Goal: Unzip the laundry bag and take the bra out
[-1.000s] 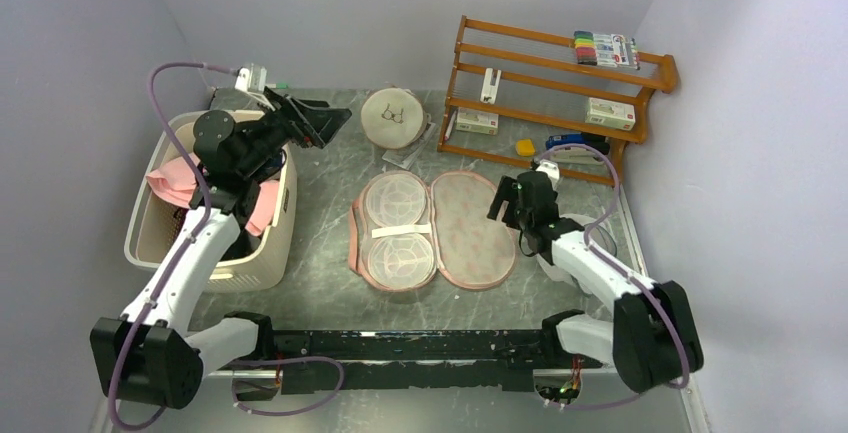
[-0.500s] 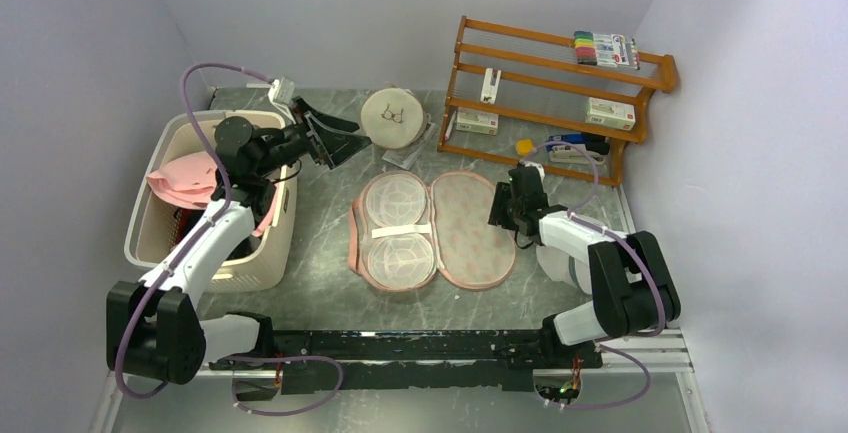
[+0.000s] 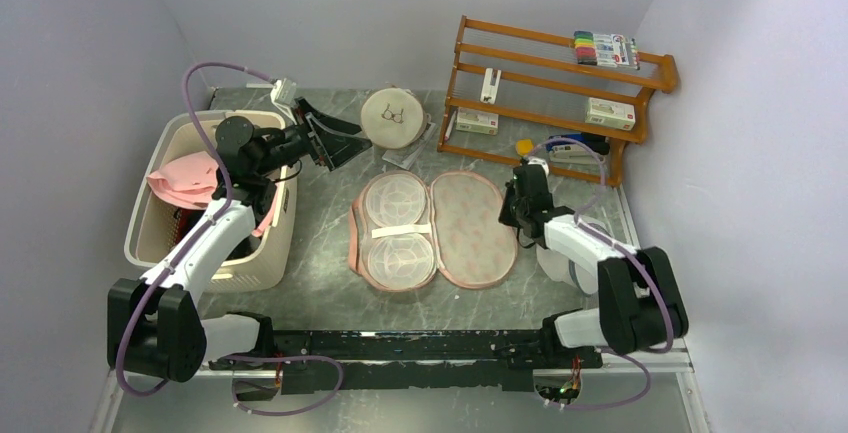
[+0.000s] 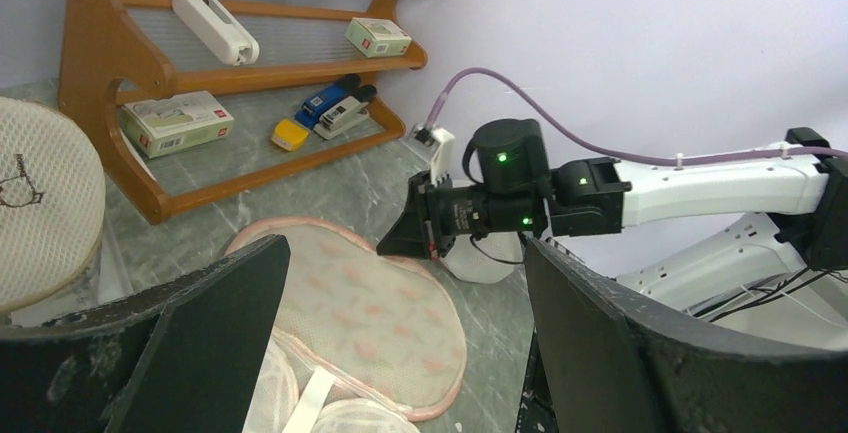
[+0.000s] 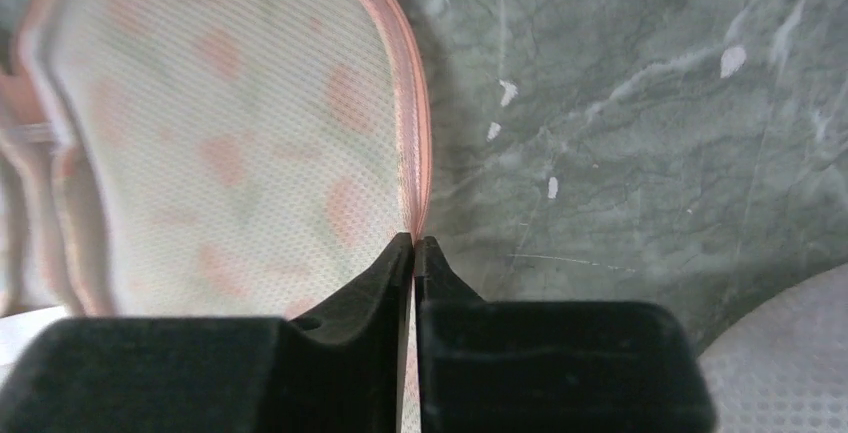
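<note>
The laundry bag (image 3: pixel 470 228) lies unzipped and spread flat mid-table. Its peach floral half is on the right, and a half with white mesh cups (image 3: pixel 398 228) is on the left. A pink garment (image 3: pixel 185 178), apparently the bra, drapes inside the cream basket (image 3: pixel 270 253). My right gripper (image 3: pixel 512 215) is shut, its tips (image 5: pixel 414 241) right over the bag's pink right rim (image 5: pixel 415 133). The rim's fabric shows pinched between them. My left gripper (image 3: pixel 335 138) hangs open and empty between the basket and the bag, looking across the bag (image 4: pixel 370 323) at the right gripper (image 4: pixel 400 238).
A wooden rack (image 3: pixel 550 83) with small boxes, a stapler and markers stands at the back right. A white domed round item (image 3: pixel 392 118) sits at the back centre. Another pale round item (image 3: pixel 590 243) lies under the right arm. Walls close in on three sides.
The left arm shifted slightly right, still open. The right gripper's jaws closed and it dropped slightly at the bag's right edge.
</note>
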You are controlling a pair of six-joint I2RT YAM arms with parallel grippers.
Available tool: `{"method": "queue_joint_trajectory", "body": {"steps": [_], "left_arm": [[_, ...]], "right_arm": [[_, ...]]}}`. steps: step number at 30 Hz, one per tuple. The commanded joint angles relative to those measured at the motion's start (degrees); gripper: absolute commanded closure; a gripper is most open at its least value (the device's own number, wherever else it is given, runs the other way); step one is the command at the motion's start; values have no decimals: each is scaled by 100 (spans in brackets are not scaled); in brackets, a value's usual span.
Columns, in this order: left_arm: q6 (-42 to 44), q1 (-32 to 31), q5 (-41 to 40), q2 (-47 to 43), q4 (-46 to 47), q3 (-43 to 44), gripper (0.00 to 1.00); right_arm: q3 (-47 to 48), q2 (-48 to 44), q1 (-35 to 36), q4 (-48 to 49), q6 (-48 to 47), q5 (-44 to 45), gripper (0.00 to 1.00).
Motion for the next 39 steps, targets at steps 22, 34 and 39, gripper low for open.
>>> {"method": "queue_joint_trajectory", "body": {"steps": [22,34,39], "left_arm": [[581,-29,-148,-402,-620,341,1],[1326,-12,-892,-791,-1509,465,1],[1325,5,-871,-765,-1528,484,1]], "right_arm": [[1953,-975,1987,-556,515,-1164,100],[1706,1179,3349,2438,2143,-1749,100],[1621,2270,3492,3635,2676,-1967,100]]}}
